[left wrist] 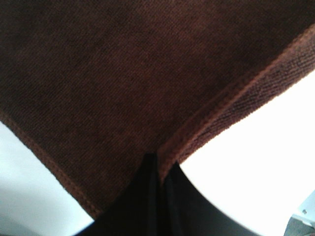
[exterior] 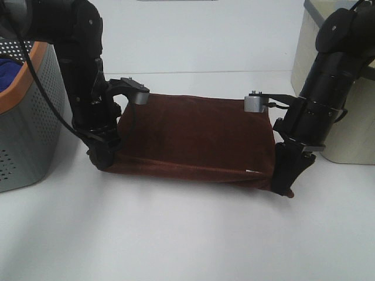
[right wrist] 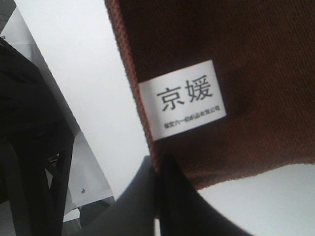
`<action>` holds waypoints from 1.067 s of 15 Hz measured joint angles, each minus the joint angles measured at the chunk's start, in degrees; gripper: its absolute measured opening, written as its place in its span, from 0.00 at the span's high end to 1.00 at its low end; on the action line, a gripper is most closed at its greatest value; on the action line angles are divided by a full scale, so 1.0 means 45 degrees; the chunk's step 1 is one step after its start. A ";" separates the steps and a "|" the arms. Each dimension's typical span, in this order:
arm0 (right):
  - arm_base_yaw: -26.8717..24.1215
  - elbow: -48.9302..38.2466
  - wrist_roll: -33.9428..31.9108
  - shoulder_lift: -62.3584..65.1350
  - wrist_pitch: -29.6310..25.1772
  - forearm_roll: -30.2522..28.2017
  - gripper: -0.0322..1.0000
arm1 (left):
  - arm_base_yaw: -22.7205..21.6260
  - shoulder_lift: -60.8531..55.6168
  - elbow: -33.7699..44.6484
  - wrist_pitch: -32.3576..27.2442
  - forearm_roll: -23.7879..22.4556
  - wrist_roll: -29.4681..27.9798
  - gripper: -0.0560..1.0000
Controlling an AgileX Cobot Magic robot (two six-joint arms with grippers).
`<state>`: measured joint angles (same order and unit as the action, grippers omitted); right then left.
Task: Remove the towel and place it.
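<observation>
Left claw (exterior: 103, 157) and right claw (exterior: 285, 182) each pinch a near towel (exterior: 196, 137) corner; towel stretched between them, mid-counter (exterior: 187, 240).

A plain white table (exterior: 187, 234) carries everything. The dark reddish-brown towel (exterior: 193, 134) spreads across its middle, far edge down on the surface, near edge apparently a little raised, with shadow under it. Left of the towel a grey perforated basket (exterior: 29, 129) with an orange rim stands on the table. Right of the towel, towards the back, stands a cream container (exterior: 303, 58).
</observation>
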<state>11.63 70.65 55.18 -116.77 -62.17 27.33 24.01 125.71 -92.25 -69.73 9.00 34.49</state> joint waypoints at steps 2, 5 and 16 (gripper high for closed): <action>0.0000 -0.0127 -0.0229 0.0000 0.0000 0.0000 0.95 | 0.0153 0.0000 0.0369 0.0000 0.0013 0.0382 0.94; 0.0000 -0.0191 -0.1324 0.0000 0.0000 0.0076 0.75 | 0.0382 0.0000 0.0420 0.0000 -0.0064 0.0929 0.86; 0.0000 0.2788 -0.5755 0.0115 -0.0025 0.0267 0.04 | 0.0853 0.0000 -0.1566 -0.0013 -0.0535 0.0306 0.01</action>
<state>11.63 83.19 29.28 -116.25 -62.28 28.53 27.85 125.71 -99.29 -69.79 6.59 35.87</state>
